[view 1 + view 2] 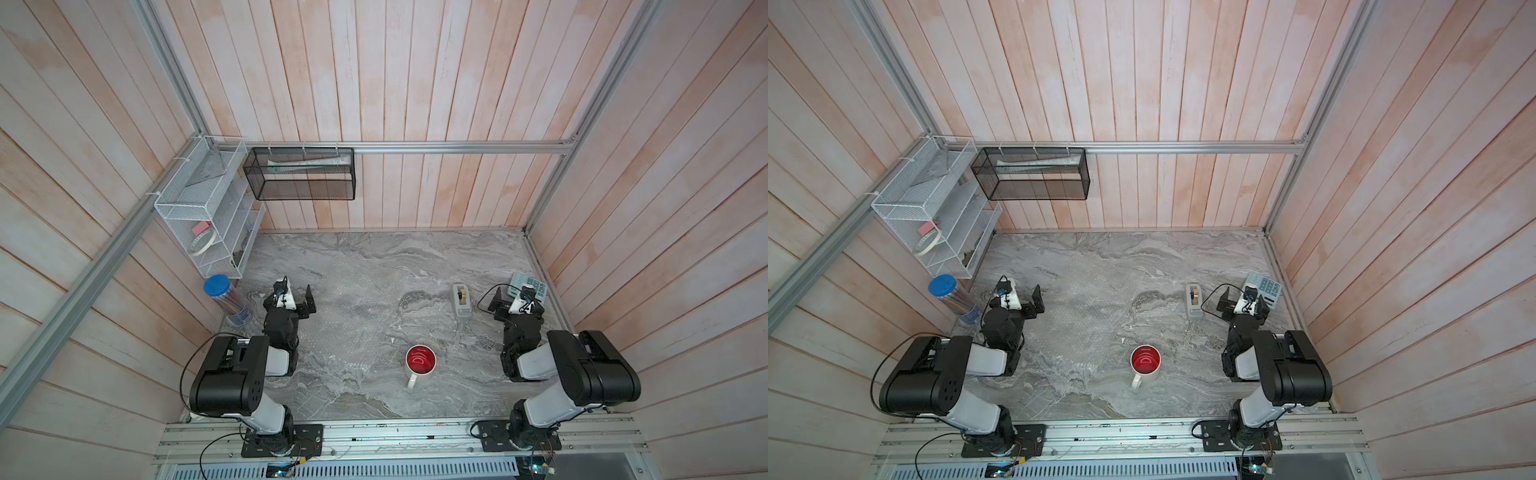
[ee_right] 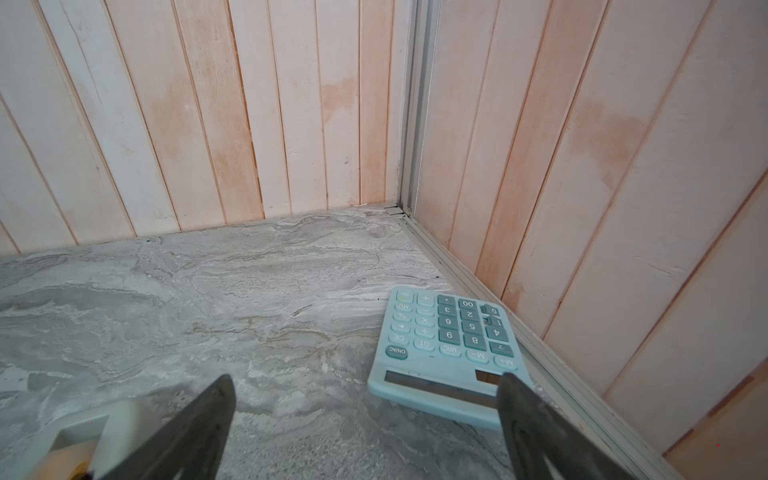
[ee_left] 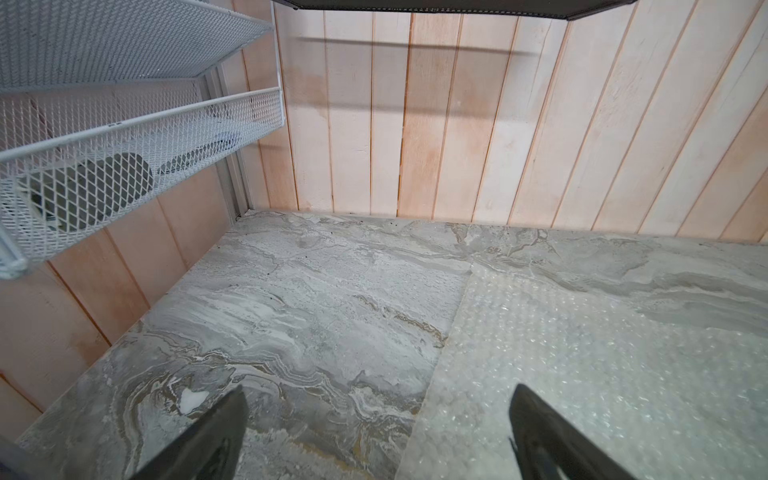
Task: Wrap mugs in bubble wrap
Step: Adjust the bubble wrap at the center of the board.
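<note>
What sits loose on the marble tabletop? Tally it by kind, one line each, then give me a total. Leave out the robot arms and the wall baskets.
Mug: 1
Bubble wrap sheet: 1
Tape dispenser: 1
Calculator: 1
Blue-lidded jar: 1
Total: 5

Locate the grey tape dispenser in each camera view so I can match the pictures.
Top view: the tape dispenser stands on the marble table, beyond the mug.
Top view: same spot.
Left wrist: not in it.
Right wrist: cut off at the frame edge, beside one finger of the open right claw.
Shared landmark: the teal calculator, by the claw's other finger.
</note>
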`<action>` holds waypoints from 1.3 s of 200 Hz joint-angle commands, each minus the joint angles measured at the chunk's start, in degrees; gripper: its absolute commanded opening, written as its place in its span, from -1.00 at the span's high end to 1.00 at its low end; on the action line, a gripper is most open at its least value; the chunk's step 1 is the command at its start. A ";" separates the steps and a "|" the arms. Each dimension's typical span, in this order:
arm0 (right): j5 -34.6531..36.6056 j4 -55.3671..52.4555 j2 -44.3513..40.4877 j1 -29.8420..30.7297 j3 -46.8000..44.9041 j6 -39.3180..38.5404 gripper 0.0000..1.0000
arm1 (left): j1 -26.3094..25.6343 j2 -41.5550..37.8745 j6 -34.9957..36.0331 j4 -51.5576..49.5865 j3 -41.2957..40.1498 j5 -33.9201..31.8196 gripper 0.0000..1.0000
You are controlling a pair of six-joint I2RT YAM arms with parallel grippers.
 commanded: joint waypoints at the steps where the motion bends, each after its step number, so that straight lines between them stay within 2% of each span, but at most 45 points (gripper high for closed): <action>1: -0.95 -0.89 0.14 -0.33 1.06 0.56 -0.97 | 0.12 0.22 0.44 0.54 -0.16 -0.07 -1.00; 157: -0.95 -0.99 0.14 -0.25 1.03 0.59 -0.96 | 0.01 0.10 0.68 0.88 -0.31 -0.06 -0.99; 190: -1.67 -1.47 -0.67 -0.90 1.25 1.03 -0.97 | -1.19 -5.15 2.44 -10.05 3.61 0.01 -0.99; 206: 1.74 -9.84 -5.37 2.51 3.69 -2.19 -0.97 | -2.57 -9.58 3.08 -20.09 7.20 -1.82 -0.99; 222: 3.36 -33.12 -9.25 4.68 13.80 -0.27 -0.96 | -5.33 -12.78 -0.39 -32.04 12.13 -3.98 -1.00; 236: -0.60 -49.28 -9.09 5.09 22.79 3.86 -0.96 | -8.49 -12.64 -4.63 -42.16 16.96 -3.90 -0.99; 260: -7.08 -59.70 -5.56 8.18 31.47 6.61 -0.96 | -14.55 -4.94 -10.17 -57.90 28.04 -1.72 -1.00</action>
